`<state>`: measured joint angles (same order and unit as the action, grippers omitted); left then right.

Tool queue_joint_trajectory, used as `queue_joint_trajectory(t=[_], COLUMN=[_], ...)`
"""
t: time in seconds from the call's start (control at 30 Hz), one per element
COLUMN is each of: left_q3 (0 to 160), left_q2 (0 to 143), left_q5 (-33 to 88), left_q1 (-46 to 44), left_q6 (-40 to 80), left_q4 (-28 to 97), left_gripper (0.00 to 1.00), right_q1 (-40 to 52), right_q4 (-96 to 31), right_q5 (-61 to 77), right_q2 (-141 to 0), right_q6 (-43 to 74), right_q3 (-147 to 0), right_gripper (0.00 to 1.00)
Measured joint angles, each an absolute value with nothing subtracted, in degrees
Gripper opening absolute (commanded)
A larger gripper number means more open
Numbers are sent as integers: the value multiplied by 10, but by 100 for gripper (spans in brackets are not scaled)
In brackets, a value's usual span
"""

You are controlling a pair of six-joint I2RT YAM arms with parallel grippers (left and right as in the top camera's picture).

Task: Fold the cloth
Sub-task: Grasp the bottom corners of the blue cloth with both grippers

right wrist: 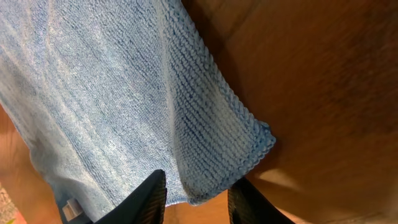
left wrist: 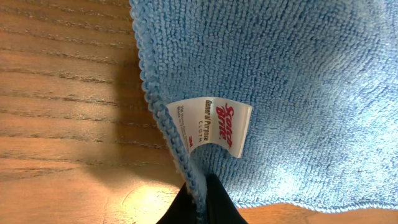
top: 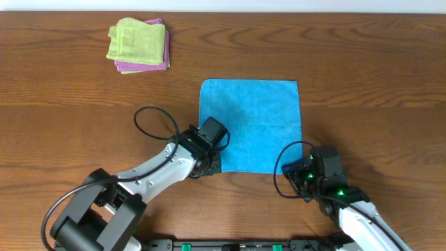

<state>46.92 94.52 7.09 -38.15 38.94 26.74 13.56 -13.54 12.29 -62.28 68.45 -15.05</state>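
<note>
The sky-blue cloth (top: 251,118) lies flat in the middle of the wooden table. My left gripper (top: 209,166) is at its near left corner. In the left wrist view this gripper (left wrist: 202,202) is shut on the cloth's (left wrist: 280,74) hemmed edge, just below a white label (left wrist: 208,124). My right gripper (top: 304,169) is at the near right corner. In the right wrist view its fingers (right wrist: 199,183) stand a little apart, on either side of the bunched corner of the cloth (right wrist: 211,143). Bare wood shows between the tips.
A folded light green cloth on a pink one (top: 139,45) sits at the far left of the table (top: 376,63). Black cables loop beside both arms near the cloth's front edge.
</note>
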Motion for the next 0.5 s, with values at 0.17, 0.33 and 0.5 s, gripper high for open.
queue_joint_trajectory(t=[0.17, 0.33, 0.5], left_q3=[469, 469, 469], left_q2=[945, 945, 945], left_q5=[71, 71, 71], left_q1=[-382, -382, -382], left_q6=[389, 389, 389], left_q4=[267, 267, 267], left_gripper=[6, 6, 6], right_q1=[134, 134, 134], right_q4=[-137, -126, -123], right_q5=[96, 66, 34], right_q2=[-622, -622, -622], right_q6=[675, 670, 663], right_q3=[-149, -149, -147], right_gripper=[25, 25, 10])
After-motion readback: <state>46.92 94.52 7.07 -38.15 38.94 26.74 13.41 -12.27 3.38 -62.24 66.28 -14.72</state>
